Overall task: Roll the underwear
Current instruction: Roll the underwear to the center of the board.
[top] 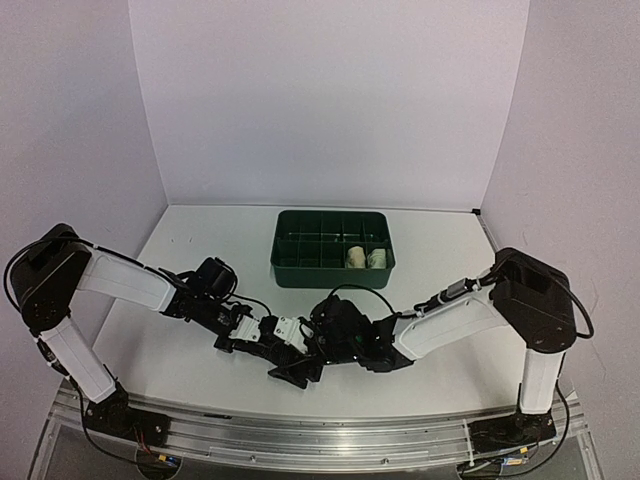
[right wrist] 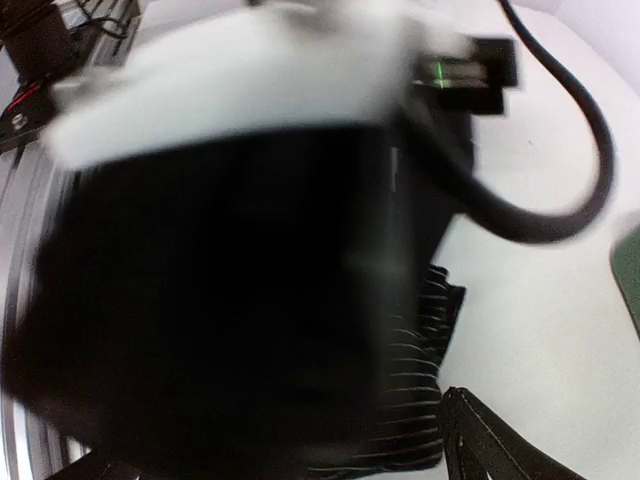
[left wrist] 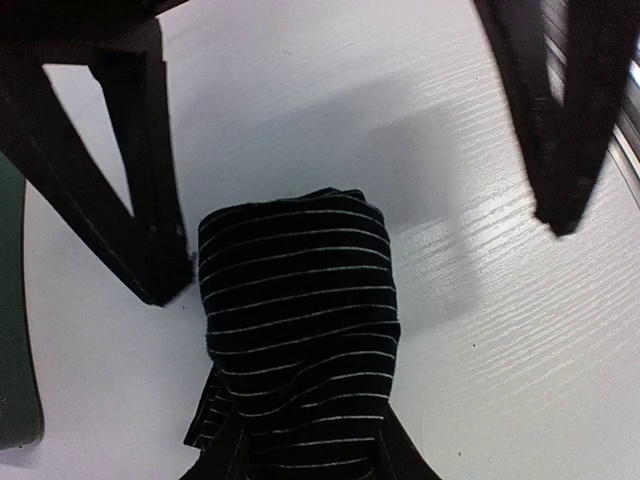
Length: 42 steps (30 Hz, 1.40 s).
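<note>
Left end effector [left wrist: 312,455] was pinched partway shut on the black underwear [left wrist: 300,310], a striped roll lying on the desk [left wrist: 480,330]. Right end effector [left wrist: 360,250] stood wide open, fingers [left wrist: 140,230] either side of the roll's far end, gripping nothing. At 12 o'clock from them, the tray [top: 300,272] held two pale rolls [top: 356,258] in its 4 o'clock corner.

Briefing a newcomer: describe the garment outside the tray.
On the white table, look in front of the dark green tray. The black underwear lies there, rolled. Unlike the tray's two pale rolls, it has fine white stripes.
</note>
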{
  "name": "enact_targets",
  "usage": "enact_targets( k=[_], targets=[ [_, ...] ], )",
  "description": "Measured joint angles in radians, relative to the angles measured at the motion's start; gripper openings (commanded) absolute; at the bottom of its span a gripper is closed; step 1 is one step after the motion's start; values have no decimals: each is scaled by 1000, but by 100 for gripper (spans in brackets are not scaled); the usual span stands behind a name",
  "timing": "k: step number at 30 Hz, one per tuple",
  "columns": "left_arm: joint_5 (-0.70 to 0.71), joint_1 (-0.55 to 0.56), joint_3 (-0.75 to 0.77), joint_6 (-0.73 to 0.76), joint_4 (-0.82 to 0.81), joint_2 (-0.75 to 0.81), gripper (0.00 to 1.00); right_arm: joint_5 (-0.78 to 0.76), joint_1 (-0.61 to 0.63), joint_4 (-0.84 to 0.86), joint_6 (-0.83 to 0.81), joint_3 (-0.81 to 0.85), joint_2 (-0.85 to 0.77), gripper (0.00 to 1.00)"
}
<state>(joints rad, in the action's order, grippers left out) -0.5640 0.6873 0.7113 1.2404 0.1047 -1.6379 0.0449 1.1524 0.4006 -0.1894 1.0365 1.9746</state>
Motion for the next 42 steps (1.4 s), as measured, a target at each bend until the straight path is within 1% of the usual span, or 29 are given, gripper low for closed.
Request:
enact_targets(
  k=[4, 9, 13, 19, 23, 27, 30, 34, 38, 42],
  targets=[
    [0, 0, 0, -12, 0, 0, 7, -72, 51, 53, -80, -7, 5, 87],
    [7, -7, 1, -12, 2, 0, 7, -184, 50, 162, -116, 0, 80, 89],
    [9, -31, 1, -12, 2, 0, 7, -229, 48, 210, -124, 28, 118, 89],
    [11, -50, 1, -12, 2, 0, 7, -233, 41, 238, -116, 50, 150, 85],
    [13, -52, 1, -20, 1, 0, 8, -218, 40, 258, -74, 44, 153, 85],
    [21, -35, 1, -21, -7, 0, 8, -184, 41, 357, -16, -33, 152, 86],
    [23, -33, 1, -19, -8, 0, 8, -177, 40, 402, -1, -72, 152, 87],
    [22, -31, 1, -18, -8, 0, 8, -176, 33, 412, 11, -74, 152, 87],
    [20, -31, 1, -14, -7, 0, 8, -176, 19, 410, 27, -68, 155, 85],
    [-2, -28, 1, -7, 1, 1, 9, -194, -1, 364, 50, -23, 174, 83]
  ],
)
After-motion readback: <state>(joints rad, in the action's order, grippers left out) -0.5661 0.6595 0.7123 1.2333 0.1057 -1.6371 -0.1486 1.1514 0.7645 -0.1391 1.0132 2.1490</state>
